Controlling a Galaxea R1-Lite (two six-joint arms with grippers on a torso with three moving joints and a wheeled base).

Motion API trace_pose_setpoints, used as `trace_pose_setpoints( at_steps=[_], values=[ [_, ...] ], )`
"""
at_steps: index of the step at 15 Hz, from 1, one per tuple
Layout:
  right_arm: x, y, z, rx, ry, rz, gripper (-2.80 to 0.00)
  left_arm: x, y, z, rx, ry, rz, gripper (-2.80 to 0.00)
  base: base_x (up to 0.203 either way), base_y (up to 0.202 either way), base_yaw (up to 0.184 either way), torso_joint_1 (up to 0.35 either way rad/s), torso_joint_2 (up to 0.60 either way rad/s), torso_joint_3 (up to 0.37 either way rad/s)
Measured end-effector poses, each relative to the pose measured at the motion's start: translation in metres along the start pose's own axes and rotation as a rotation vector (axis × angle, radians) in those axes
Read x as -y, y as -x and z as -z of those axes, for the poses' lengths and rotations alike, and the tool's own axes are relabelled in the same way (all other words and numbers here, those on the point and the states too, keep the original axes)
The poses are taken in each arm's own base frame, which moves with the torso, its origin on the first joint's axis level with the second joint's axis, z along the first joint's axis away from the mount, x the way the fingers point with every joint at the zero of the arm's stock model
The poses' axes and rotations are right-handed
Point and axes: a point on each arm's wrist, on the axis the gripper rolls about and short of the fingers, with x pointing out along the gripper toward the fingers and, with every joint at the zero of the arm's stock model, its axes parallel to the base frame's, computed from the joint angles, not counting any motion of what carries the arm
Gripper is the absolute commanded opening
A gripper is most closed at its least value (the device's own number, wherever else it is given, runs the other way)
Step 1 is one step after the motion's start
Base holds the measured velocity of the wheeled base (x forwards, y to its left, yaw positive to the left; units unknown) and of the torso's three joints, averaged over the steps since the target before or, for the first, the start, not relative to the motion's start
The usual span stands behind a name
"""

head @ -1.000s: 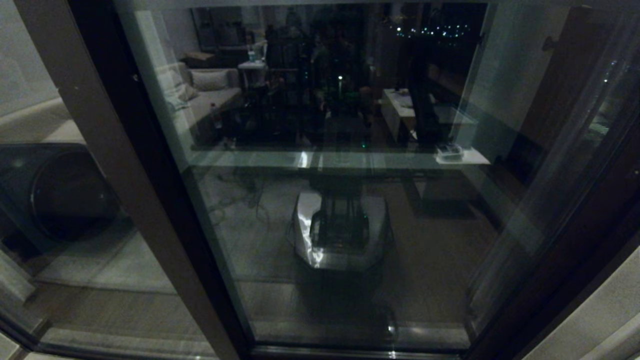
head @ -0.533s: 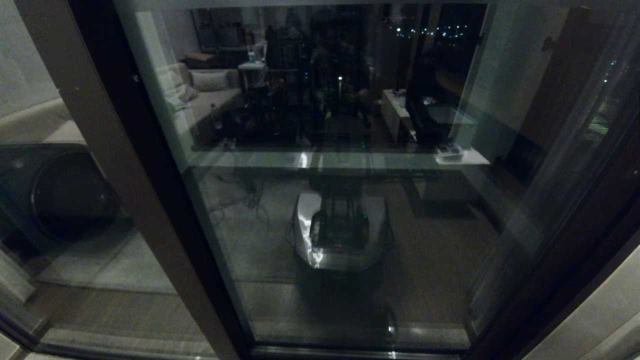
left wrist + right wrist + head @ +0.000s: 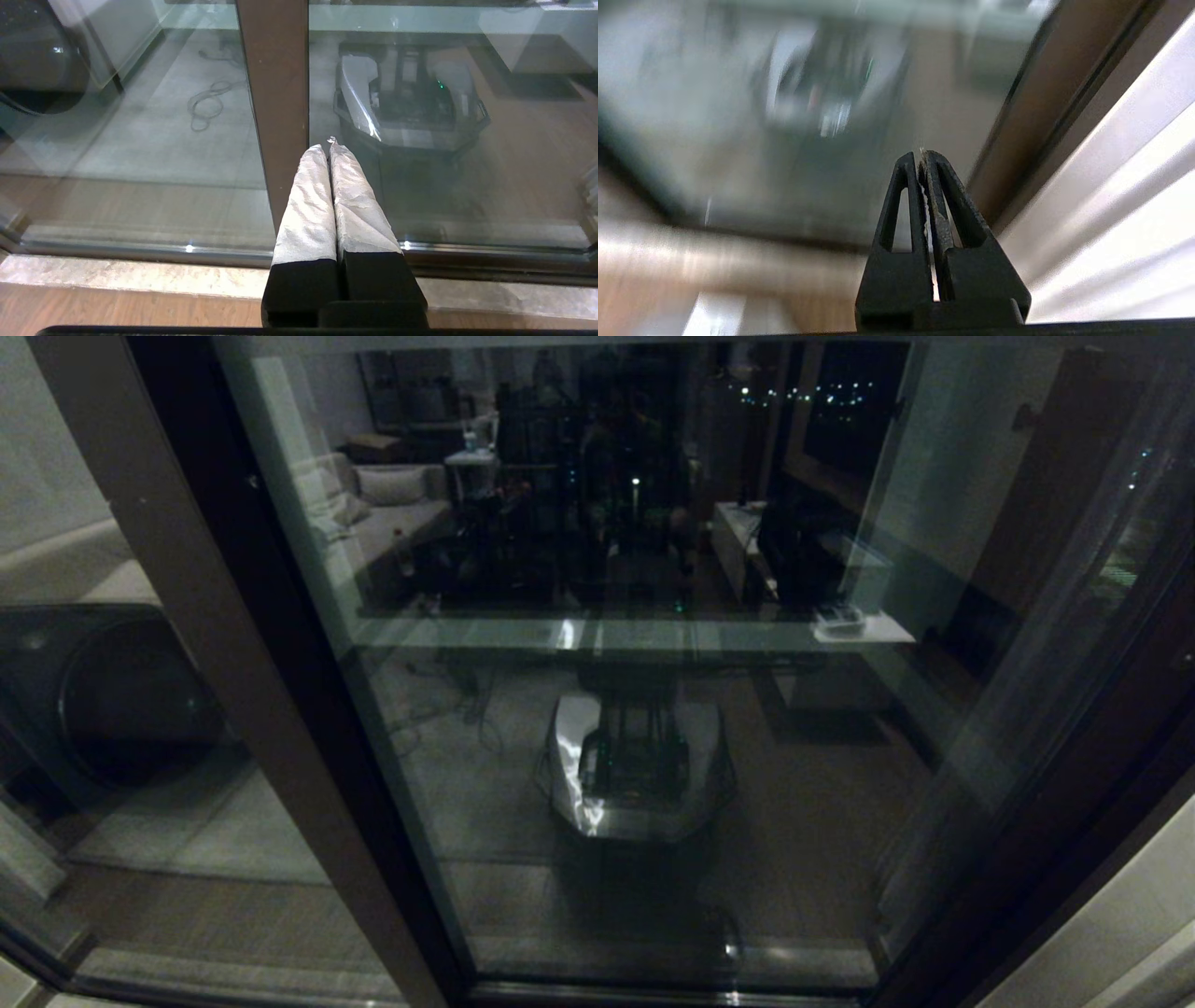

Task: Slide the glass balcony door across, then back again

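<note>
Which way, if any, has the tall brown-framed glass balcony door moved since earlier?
No: the glass balcony door has not shifted against the bottom track.

No readable text, label, brand, number or sign anywhere in head view or either wrist view.

A pale stone sill (image 3: 140, 275) is seen along the foot of the glass balcony door (image 3: 444, 186) — the dark bottom track (image 3: 490, 263) is laid on it, with wooden flooring (image 3: 117, 310) bordering it at 6 o'clock.
</note>
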Motion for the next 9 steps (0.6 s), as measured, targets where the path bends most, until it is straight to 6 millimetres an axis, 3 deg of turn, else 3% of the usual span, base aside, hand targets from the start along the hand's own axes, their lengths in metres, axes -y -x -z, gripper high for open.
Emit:
trace_pose_setpoints(
  at_steps=[3,9],
  values=[
    [0.001,-0.0064,0.001,0.096,-0.035,0.04,-2.8,0.0,0.0,0.0,0.0,0.0,0.0,-2.8,0.0,0.0,0.0,0.0,0.0,0.0],
    [0.001,-0.0071,0.002,0.099,-0.045,0.046,-2.8,0.0,0.0,0.0,0.0,0.0,0.0,-2.8,0.0,0.0,0.0,0.0,0.0,0.0]
  ],
)
